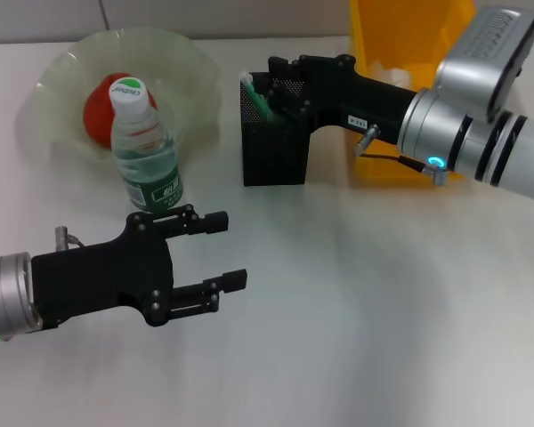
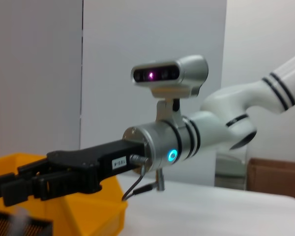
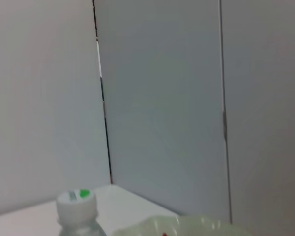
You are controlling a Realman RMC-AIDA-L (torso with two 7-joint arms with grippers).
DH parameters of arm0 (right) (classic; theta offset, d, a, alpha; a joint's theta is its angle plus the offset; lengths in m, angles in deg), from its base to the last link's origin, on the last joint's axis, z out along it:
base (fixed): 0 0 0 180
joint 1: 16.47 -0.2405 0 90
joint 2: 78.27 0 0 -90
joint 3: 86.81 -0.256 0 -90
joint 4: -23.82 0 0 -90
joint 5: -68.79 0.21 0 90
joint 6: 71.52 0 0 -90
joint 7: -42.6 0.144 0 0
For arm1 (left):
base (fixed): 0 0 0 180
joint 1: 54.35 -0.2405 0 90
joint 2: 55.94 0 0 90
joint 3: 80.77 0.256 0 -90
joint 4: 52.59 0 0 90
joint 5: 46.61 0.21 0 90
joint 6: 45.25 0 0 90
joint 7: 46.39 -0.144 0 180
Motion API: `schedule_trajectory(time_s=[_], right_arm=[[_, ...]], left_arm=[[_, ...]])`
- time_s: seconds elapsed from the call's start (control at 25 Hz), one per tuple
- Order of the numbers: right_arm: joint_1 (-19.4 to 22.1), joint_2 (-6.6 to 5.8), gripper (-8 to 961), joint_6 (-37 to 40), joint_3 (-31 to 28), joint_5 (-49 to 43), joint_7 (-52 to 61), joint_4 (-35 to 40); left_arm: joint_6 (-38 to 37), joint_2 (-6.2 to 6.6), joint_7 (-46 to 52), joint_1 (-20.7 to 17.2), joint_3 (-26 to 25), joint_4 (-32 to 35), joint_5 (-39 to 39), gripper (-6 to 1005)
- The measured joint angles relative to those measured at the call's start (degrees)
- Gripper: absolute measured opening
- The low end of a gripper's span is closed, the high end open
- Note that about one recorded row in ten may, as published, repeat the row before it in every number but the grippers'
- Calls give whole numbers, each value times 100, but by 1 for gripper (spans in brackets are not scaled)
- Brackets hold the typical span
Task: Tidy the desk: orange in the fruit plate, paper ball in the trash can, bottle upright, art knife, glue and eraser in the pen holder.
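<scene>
The orange (image 1: 102, 107) lies in the pale green fruit plate (image 1: 191, 67) at the back left. In front of the plate the bottle (image 1: 144, 151) stands upright, white cap up. My left gripper (image 1: 224, 252) hovers open and empty just right of the bottle's base. My right gripper (image 1: 271, 82) is open over the mouth of the black mesh pen holder (image 1: 271, 151), where a green-and-white stick (image 1: 252, 96) pokes out. Something white like the paper ball (image 1: 387, 67) lies inside the yellow trash can (image 1: 409, 36). The eraser, art knife and glue are hidden.
The trash can (image 2: 88, 216) stands to the right of the pen holder (image 2: 19, 228), under my right gripper (image 2: 12, 187). The bottle cap (image 3: 77, 201) and the plate's rim (image 3: 187, 226) show in the right wrist view. Bare white tabletop (image 1: 383, 311) fills the front and right.
</scene>
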Motion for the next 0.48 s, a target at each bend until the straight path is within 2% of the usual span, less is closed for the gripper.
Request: schedule_trajectory(time_s=[0.24,0.4,0.48], right_arm=[[300,-12,306,509,-30,360,28,360],[738,-39,326,651,21,348,165,936],[1125,-44,423,807,6,343,238,1305]], left_arm=[[-163,26,9,-33,-25,12,-219,694],[-203,22,18,-95,-234,16,-237,695],[-270,23,19,-130,-321,16,-238,695]])
